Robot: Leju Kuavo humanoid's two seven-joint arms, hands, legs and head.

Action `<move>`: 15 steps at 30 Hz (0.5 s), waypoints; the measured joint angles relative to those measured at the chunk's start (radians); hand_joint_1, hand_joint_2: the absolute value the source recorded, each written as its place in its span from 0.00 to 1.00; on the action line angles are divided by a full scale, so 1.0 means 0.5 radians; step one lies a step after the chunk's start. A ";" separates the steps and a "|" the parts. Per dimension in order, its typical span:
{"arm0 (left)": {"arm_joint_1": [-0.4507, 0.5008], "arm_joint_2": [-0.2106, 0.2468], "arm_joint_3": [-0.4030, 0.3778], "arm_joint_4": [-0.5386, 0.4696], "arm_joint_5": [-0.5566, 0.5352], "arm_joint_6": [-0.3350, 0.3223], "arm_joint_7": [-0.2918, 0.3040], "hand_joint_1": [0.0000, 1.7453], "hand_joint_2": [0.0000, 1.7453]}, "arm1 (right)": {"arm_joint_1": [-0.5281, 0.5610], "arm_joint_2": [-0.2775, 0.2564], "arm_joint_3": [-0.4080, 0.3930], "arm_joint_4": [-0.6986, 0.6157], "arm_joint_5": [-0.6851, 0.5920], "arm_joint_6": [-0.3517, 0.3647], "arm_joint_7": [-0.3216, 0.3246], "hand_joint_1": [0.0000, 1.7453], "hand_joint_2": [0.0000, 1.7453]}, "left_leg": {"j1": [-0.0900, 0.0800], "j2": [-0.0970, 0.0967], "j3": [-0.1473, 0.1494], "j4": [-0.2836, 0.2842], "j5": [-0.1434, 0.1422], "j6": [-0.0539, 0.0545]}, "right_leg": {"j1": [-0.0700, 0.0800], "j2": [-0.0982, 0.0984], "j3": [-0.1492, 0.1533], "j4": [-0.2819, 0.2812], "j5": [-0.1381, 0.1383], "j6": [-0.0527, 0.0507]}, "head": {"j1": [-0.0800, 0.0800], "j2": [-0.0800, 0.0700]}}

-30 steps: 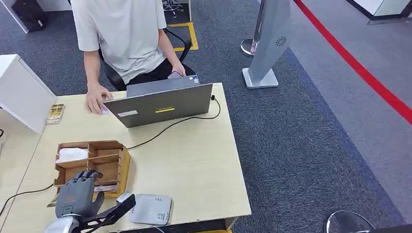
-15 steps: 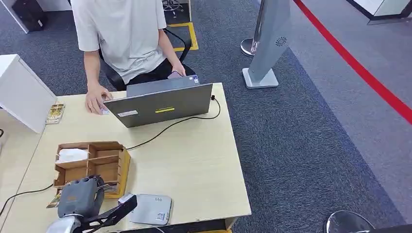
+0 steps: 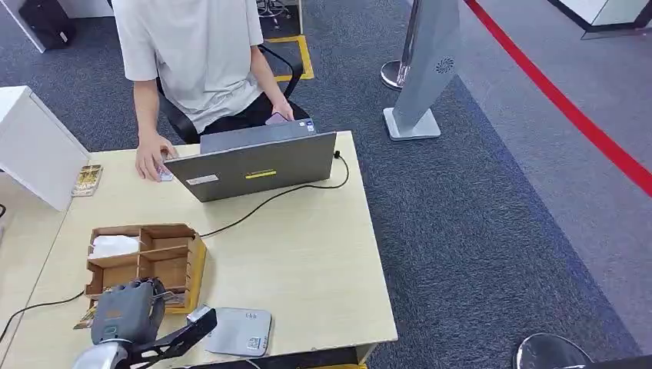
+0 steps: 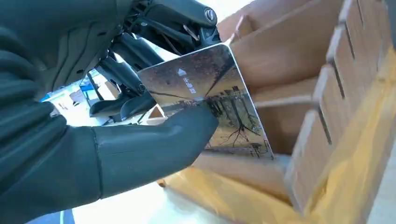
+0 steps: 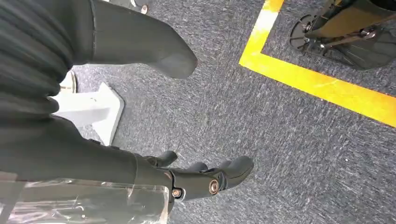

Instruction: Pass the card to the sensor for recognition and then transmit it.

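Pinching the card [image 4: 205, 100] at the wooden organizer [image 3: 146, 257], left hand [image 3: 127, 311] fingers [image 4: 140, 154], right hand [image 5: 154, 116] spread.

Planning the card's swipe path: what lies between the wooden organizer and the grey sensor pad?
In the head view, a short bare strip of table separates the wooden organizer from the sensor pad.

Bare tabletop [image 3: 307, 261] right of wooden organizer [image 3: 165, 254]; laptop [image 3: 254, 165] and cable [image 3: 269, 200] beyond.

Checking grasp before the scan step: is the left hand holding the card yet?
Yes, the left wrist view shows the left hand pinching the card between thumb and fingers beside the wooden organizer.
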 joint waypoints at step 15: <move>-0.052 0.688 -0.548 -0.954 0.403 -0.659 0.208 1.00 1.00 | 0.028 0.005 -0.027 -0.087 -0.149 0.060 0.056 0.00 1.00 | 0.002 0.001 0.001 0.000 0.002 -0.002 | 0.000 0.001 -0.002 0.001 0.000 -0.002 | 0.001 0.001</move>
